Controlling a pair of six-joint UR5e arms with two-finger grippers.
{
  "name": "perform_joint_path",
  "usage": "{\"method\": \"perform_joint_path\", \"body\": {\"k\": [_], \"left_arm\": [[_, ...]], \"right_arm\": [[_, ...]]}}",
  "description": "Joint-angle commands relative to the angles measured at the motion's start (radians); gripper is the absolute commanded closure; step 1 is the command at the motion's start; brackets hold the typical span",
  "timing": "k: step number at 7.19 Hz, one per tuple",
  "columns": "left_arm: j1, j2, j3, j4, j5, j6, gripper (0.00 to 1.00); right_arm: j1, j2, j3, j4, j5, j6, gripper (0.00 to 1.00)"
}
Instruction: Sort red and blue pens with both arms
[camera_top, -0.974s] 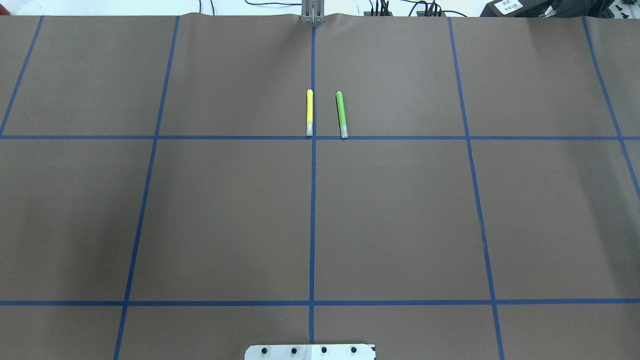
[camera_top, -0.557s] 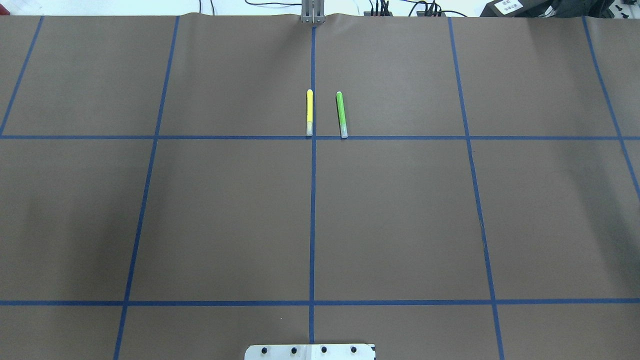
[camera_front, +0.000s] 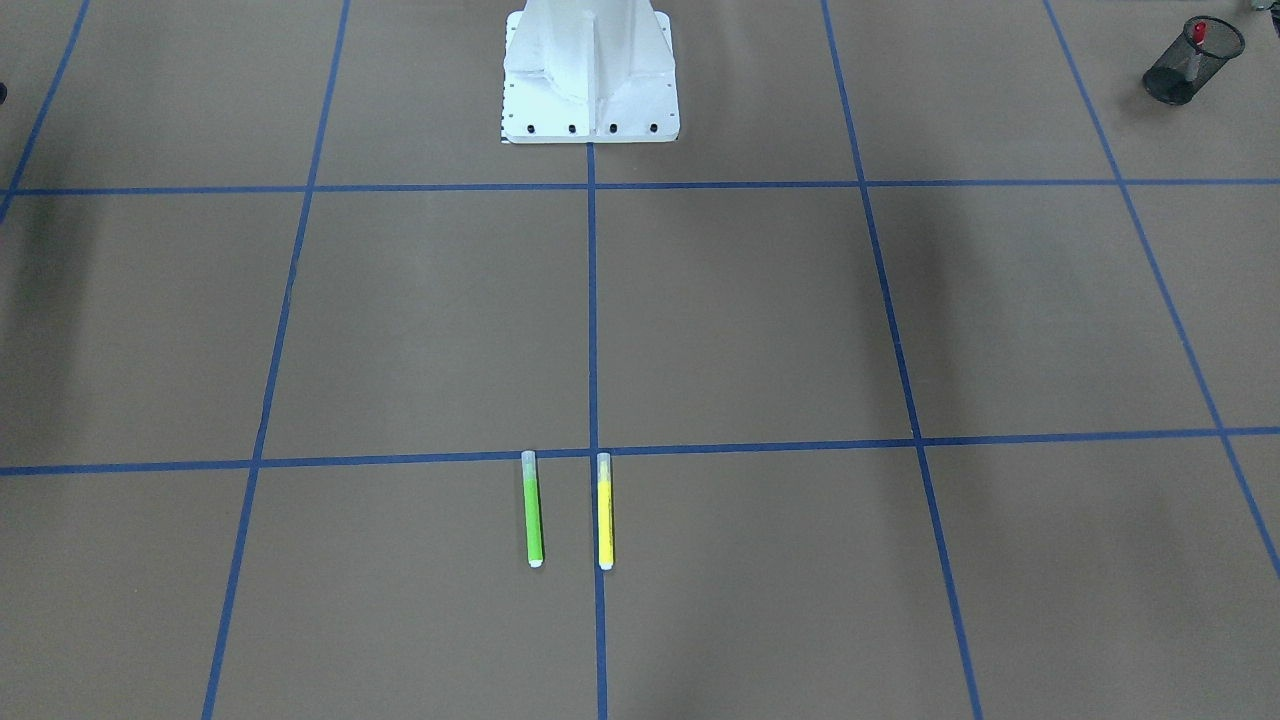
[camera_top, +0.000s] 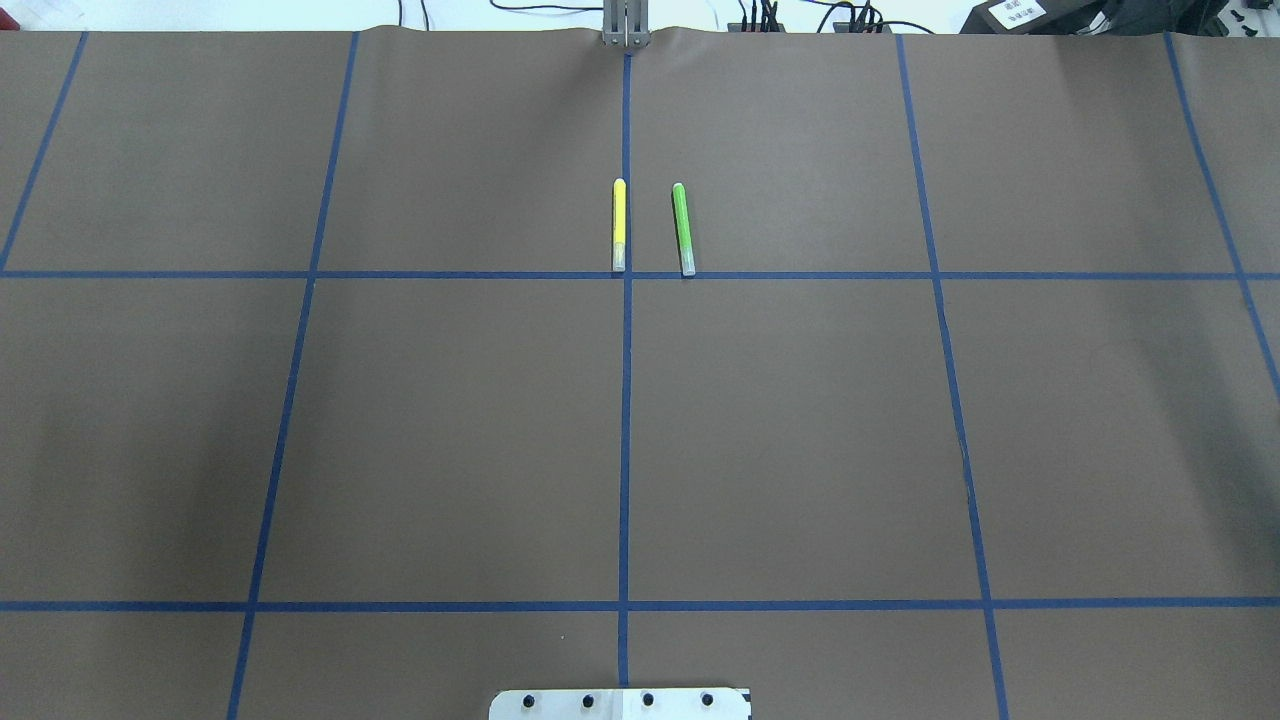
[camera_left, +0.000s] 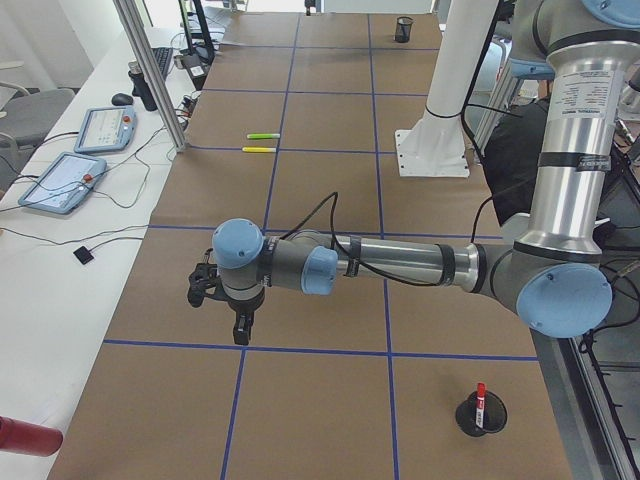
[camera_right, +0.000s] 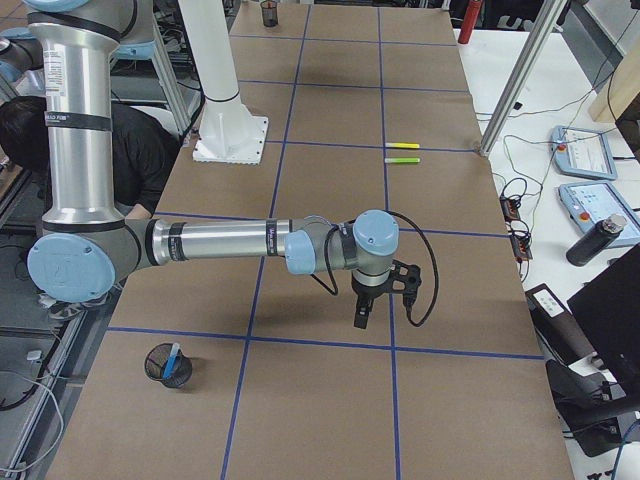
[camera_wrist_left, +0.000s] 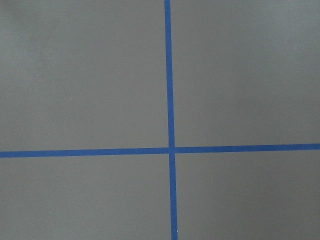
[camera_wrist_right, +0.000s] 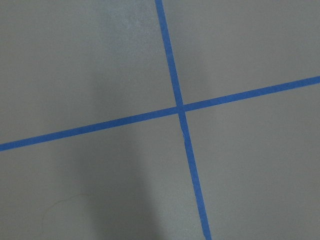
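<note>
The red pen (camera_left: 480, 398) stands upright in a black mesh cup (camera_left: 472, 417) near the table end on my left side; its red cap (camera_front: 1199, 31) also pokes out of that cup (camera_front: 1190, 68) in the front-facing view. The blue pen (camera_right: 172, 360) stands in another mesh cup (camera_right: 166, 366) at the table end on my right side. My left gripper (camera_left: 240, 332) and right gripper (camera_right: 360, 318) hang well above bare brown paper, fingers pointing down. They show only in the side views, so I cannot tell whether they are open or shut. Both wrist views hold only paper and blue tape.
A yellow pen (camera_top: 619, 225) and a green pen (camera_top: 683, 228) lie side by side at the table's far middle. The white robot base (camera_front: 590, 70) stands at the near edge. Tablets (camera_left: 62, 182) and cables lie past the far edge. A person (camera_right: 130, 150) sits behind the base.
</note>
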Motion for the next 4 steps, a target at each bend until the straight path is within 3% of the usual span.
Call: {"method": "perform_joint_path", "body": {"k": [1,4], "left_arm": [[-0.001,0.001,0.017,-0.04,0.0,0.003,0.0],[-0.001,0.003,0.017,-0.051,0.0,-0.005,0.0]], "right_arm": [[0.0,0.0,0.005,0.009,-0.003,0.003,0.0],[0.011,-0.003,0.011,0.0,-0.002,-0.005,0.0]]}}
